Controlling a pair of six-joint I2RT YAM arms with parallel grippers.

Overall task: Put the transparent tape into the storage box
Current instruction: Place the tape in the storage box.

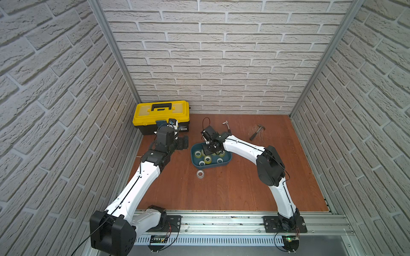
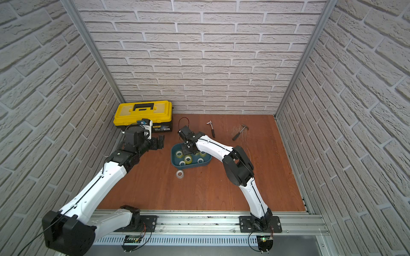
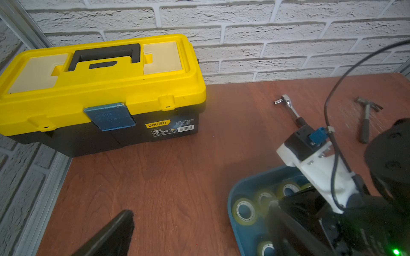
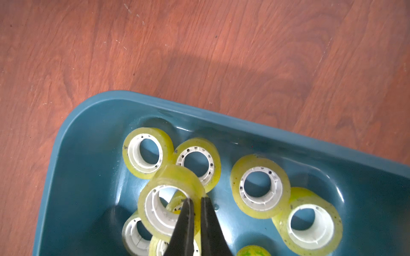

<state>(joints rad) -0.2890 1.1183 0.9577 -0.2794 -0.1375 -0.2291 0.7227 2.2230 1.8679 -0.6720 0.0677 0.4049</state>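
Note:
The storage box (image 1: 228, 160) is a shallow teal tub in the middle of the wooden table, seen in both top views (image 2: 207, 161), with several yellowish transparent tape rolls (image 4: 259, 186) lying in it. My right gripper (image 4: 196, 200) hangs over the box, shut on the wall of one tape roll (image 4: 177, 177) held tilted above the others. Another tape roll (image 1: 200, 174) lies on the table just in front of the box. To the left of the box my left gripper (image 3: 202, 209) hovers open and empty, near the toolbox.
A yellow-lidded black toolbox (image 1: 160, 115) stands at the back left against the wall. A ratchet wrench (image 1: 227, 125) and a hammer (image 1: 256, 131) lie behind the box to the right. Brick walls enclose three sides of the table.

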